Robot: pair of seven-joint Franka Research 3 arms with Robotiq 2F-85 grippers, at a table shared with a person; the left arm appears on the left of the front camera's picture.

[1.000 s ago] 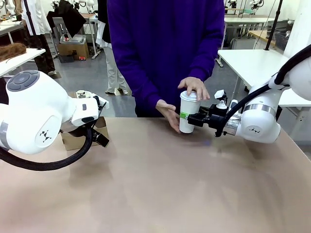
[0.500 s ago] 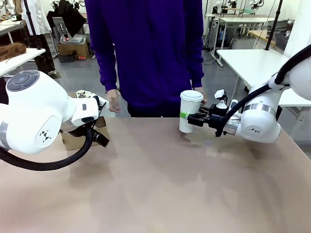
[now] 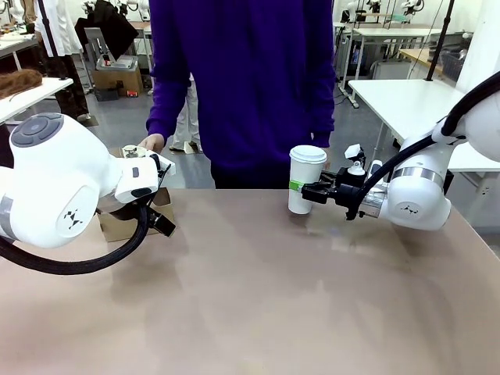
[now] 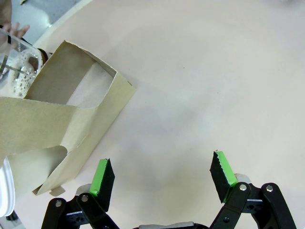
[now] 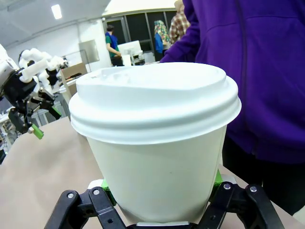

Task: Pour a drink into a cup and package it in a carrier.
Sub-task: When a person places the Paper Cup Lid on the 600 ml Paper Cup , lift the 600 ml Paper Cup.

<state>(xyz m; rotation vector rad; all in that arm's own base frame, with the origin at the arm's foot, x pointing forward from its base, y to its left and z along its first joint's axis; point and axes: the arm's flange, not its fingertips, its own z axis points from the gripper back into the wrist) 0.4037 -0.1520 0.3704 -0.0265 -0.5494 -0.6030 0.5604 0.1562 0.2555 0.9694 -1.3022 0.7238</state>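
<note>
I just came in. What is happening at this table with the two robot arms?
The right gripper has its fingers shut on the white cup, lid on, at the far side of the table, in front of a person in purple. The left gripper hangs open above the table beside the brown carrier. The cup is not yet in it. The person's hand is near the carrier.

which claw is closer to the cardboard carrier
Left. The left claw hangs open just beside the carrier, above the table; the right claw is far across the table, shut on the cup.
</note>
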